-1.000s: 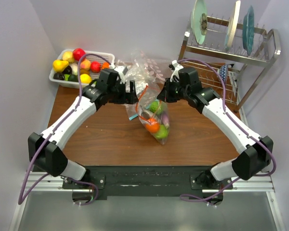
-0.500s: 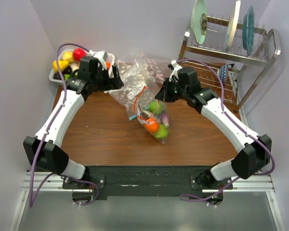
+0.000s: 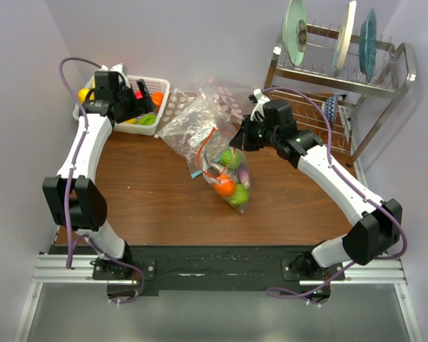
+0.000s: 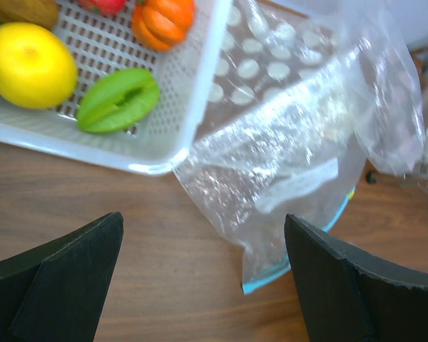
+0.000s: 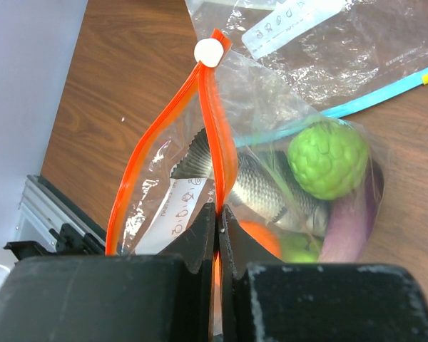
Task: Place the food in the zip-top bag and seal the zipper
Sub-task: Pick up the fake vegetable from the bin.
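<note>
The zip-top bag [image 3: 225, 174] lies mid-table holding food: a green bumpy ball [image 5: 328, 158], a silver fish [image 5: 264, 189], an orange piece [image 5: 260, 239] and a purple piece [image 5: 349, 228]. Its orange-red zipper [image 5: 215, 121] gapes in a loop, with a white slider [image 5: 209, 51] at the far end. My right gripper [image 5: 218, 210] is shut on one zipper strip; it also shows in the top view [image 3: 241, 139]. My left gripper [image 3: 144, 100] is open and empty by the white basket [image 4: 157, 153], which holds a yellow lemon [image 4: 28, 64], a green fruit [image 4: 118, 100] and an orange pumpkin [image 4: 164, 18].
A second clear bag with a blue-green strip [image 4: 292, 164] lies crumpled between the basket and the zip-top bag [image 3: 192, 117]. A metal dish rack [image 3: 342, 78] with plates stands at the back right. Walls close in on the left and at the back.
My left arm has swung away from the bag, back and left to the basket, with its gripper open. The right gripper has kept its hold on the zipper.
</note>
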